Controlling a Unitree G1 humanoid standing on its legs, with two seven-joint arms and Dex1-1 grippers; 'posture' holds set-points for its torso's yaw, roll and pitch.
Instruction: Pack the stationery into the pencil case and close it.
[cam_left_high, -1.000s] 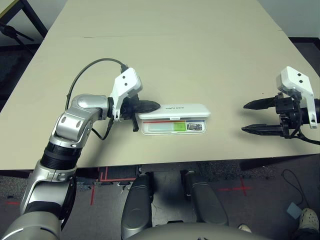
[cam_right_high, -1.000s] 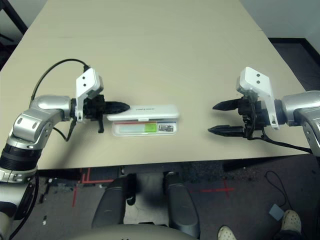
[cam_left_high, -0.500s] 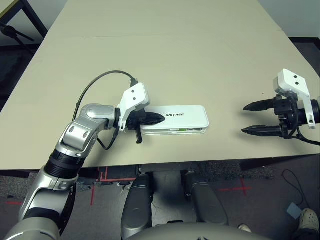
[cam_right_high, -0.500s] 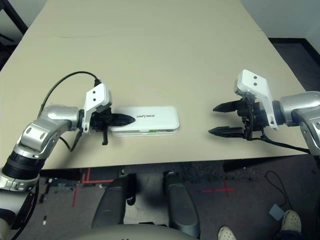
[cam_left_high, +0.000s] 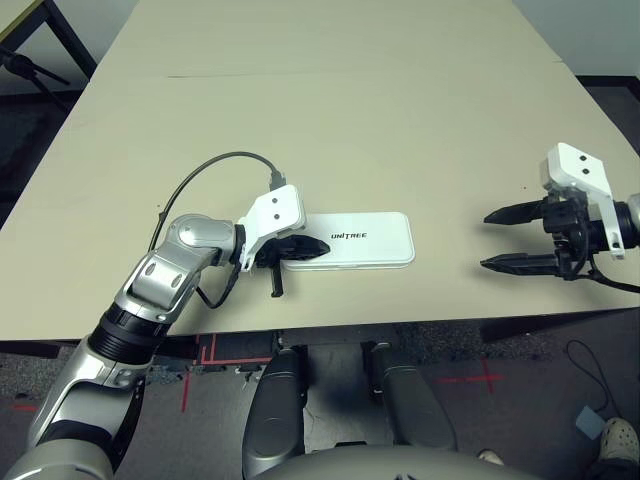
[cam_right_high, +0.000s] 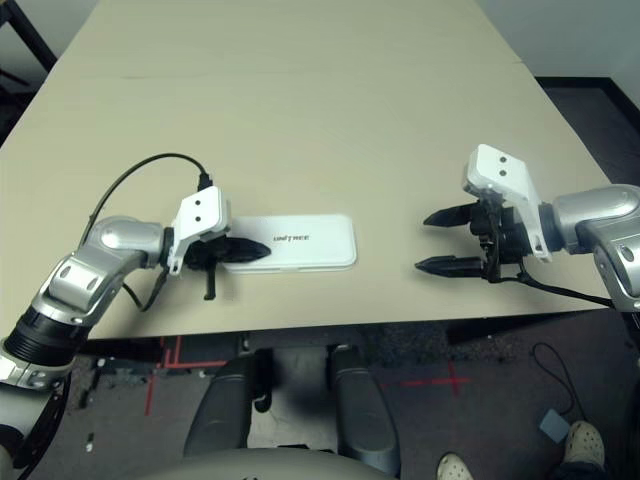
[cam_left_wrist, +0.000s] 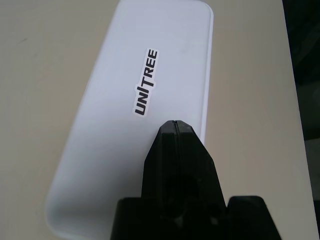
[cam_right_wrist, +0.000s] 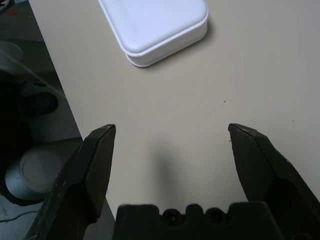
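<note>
Near the front edge of the pale beige surface (cam_left_high: 330, 120) lies the pencil case (cam_left_high: 360, 238), a flat white plastic box with rounded corners, its lid down flat and the black "UNITREE" print (cam_left_wrist: 146, 81) facing up. On the left end of that lid rests the left end effector (cam_left_high: 308, 247), its two black fingers pressed together into one closed tip that grips nothing and touches the white plastic just short of the print. A black cable (cam_left_high: 205, 170) loops from the white wrist housing (cam_left_high: 275, 212) back over the silver forearm (cam_left_high: 165, 280). Well apart from the case, toward the right side of the surface, the right end effector (cam_left_high: 506, 239) hovers with its two black fingers (cam_right_wrist: 97, 165) spread wide and nothing between them, their tips pointing toward the case. From the right wrist view, one rounded end of the closed case (cam_right_wrist: 160, 22) shows beyond the spread fingers, lying close to the surface's edge.
</note>
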